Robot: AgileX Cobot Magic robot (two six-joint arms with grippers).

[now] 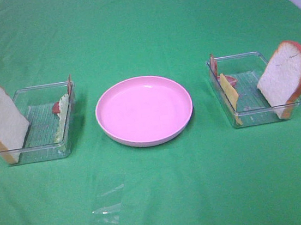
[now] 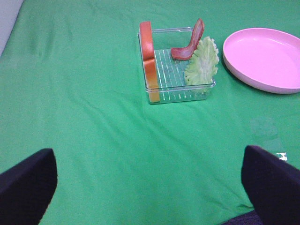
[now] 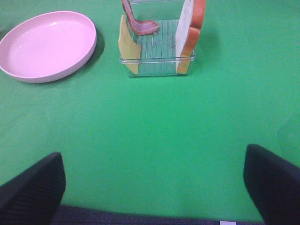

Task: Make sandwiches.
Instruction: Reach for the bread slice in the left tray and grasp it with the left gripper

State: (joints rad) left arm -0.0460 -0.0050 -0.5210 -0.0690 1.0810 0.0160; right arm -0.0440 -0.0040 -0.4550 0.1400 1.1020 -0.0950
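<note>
No sandwich is stacked; the parts stand in two clear trays. The left tray [image 1: 40, 154] holds a bread slice [image 1: 0, 122], pale green lettuce [image 1: 61, 120] and a reddish bacon strip [image 1: 69, 85]; the left wrist view shows the bread [image 2: 149, 61], lettuce [image 2: 202, 63] and bacon [image 2: 188, 43]. The right tray [image 1: 256, 120] holds a bread slice [image 1: 284, 77], yellow cheese [image 1: 229, 94] and bacon [image 1: 213, 63]. My left gripper [image 2: 147, 157] and right gripper [image 3: 152, 157] are open, empty, and well short of the trays. Neither shows in the exterior view.
A round pink plate [image 1: 143, 110] sits bare between the trays on the green cloth; it also shows in the left wrist view [image 2: 267, 54] and the right wrist view [image 3: 47, 44]. A patch of clear film [image 1: 105, 211] lies on the cloth near the front.
</note>
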